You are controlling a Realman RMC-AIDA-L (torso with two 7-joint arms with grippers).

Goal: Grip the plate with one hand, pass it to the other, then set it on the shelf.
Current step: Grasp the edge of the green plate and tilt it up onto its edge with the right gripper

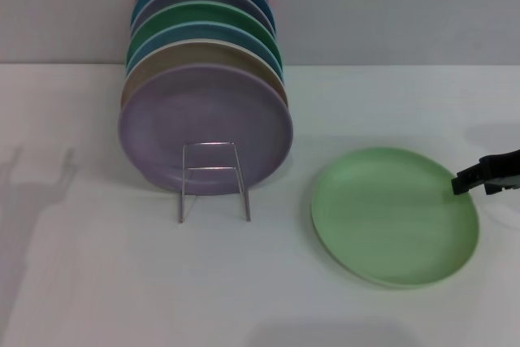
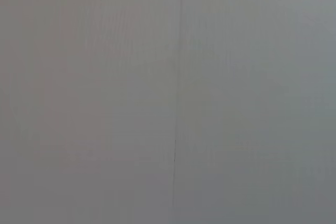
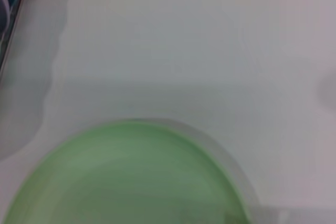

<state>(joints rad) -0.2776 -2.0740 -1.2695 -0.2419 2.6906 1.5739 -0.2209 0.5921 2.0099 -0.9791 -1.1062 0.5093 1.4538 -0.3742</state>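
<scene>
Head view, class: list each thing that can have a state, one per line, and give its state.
Light green plate: lying flat on the table, not gripped.
Wire rack: upright, front loops bare.
Lilac plate: standing on edge, frontmost in the row.
Other plates: standing on edge behind it.
Right claw: at the green plate's right rim; open or shut unclear.
Left claw: out of view.

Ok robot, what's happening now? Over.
Right gripper at the pale green plate's rim. Plate flat on table. Left gripper out of view. Rack front loop free.
</scene>
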